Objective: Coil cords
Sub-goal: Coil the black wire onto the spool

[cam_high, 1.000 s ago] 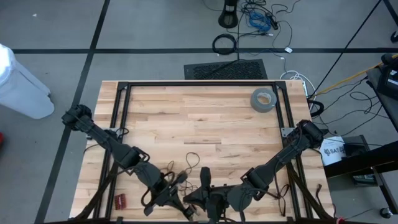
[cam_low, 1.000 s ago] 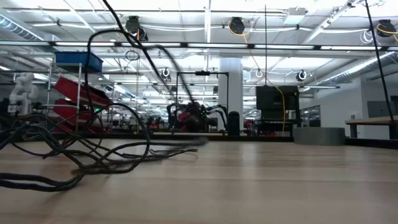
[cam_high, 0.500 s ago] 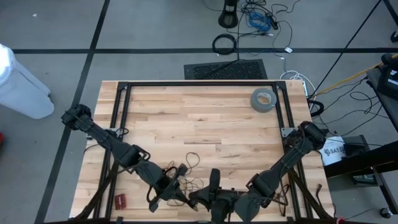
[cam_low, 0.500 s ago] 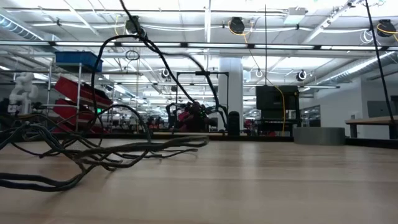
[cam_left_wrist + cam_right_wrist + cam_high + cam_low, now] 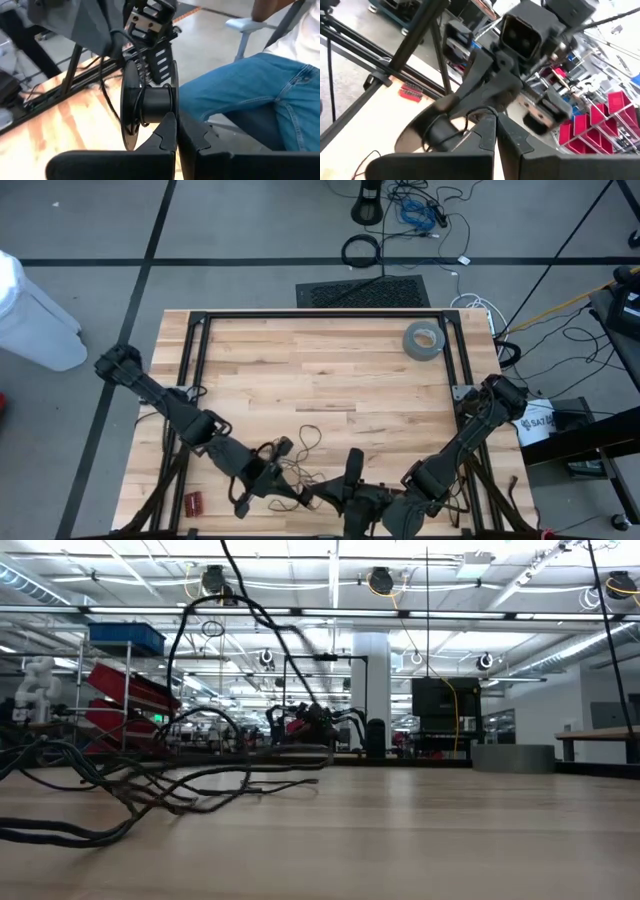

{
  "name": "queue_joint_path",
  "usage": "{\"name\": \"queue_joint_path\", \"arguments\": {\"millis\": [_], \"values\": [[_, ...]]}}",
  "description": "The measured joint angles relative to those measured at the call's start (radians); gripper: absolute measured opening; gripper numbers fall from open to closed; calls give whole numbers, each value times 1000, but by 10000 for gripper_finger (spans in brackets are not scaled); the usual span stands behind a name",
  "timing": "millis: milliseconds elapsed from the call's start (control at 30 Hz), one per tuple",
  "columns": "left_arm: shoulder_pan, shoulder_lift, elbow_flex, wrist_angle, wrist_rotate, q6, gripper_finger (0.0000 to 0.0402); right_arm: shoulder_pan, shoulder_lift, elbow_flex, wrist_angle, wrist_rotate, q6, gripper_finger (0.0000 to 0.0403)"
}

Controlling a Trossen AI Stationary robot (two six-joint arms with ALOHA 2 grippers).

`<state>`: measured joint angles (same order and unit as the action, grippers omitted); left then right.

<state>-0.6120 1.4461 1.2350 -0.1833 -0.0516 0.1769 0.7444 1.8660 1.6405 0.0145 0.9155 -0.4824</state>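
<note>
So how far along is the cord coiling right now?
Done: a few turns of the thin black cord sit on the spool. In hand: the left gripper and right gripper, both shut, meet at the table's near edge around that spool. Left: most of the cord lies loose on the table.

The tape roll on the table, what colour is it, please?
Grey tape roll, clearest in the high view.
</note>
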Motion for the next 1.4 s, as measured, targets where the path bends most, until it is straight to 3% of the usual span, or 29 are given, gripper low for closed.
{"name": "queue_joint_path", "arguments": {"millis": [133,367,667,900,1400], "values": [[-32,-22,0,-55,-111,-15,2,0,-7,0,-3,3,14,0],[-73,-33,0,-63,-218,-10,2,0,-20,0,-77,-9,136,0],[-113,-80,0,-62,-401,2,2,-21,-41,0,-193,-165,293,0],[-145,-86,0,-49,-442,46,2,-65,-43,0,-225,-292,357,0],[-179,-86,-1,19,-458,118,2,-92,-43,2,-274,-294,385,0]]}}
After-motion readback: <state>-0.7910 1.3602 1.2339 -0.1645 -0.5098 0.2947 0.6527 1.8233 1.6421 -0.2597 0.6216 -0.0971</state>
